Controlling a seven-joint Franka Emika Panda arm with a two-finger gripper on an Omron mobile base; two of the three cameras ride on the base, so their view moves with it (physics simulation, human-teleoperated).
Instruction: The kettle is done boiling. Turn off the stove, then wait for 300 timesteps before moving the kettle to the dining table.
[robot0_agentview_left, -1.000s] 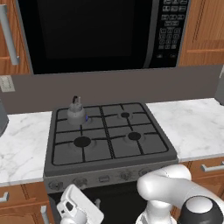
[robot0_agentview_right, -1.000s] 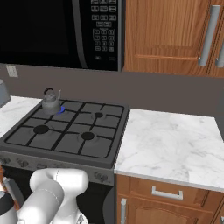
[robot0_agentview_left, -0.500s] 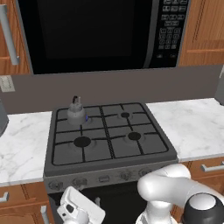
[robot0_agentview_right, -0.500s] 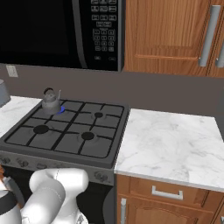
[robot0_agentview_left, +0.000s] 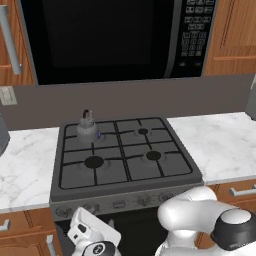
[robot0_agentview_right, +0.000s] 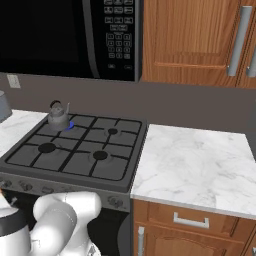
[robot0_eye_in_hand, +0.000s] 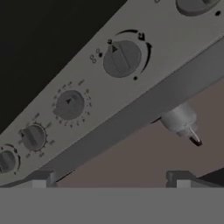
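The kettle (robot0_agentview_left: 87, 127) sits on the rear left burner of the stove (robot0_agentview_left: 122, 157), upright, with a small blue flame showing just beside its base. In the right base view the kettle (robot0_agentview_right: 58, 116) stands at the far left corner of the stove (robot0_agentview_right: 80, 150), near the grey back wall. A black microwave (robot0_agentview_left: 115, 37) hangs above the range, and marble tabletop (robot0_agentview_right: 195, 165) flanks it on the right, over wooden cabinets (robot0_agentview_right: 200, 40).

The tool (robot0_eye_in_hand: 111, 180) is low in front of the stove, its 2 fingertips (robot0_eye_in_hand: 40, 178) spread wide apart with nothing between them. It faces the front control panel, where a row of knobs runs diagonally; the largest knob (robot0_eye_in_hand: 122, 58) is above the tool and not touched. The kettle also shows there, past the panel's edge.
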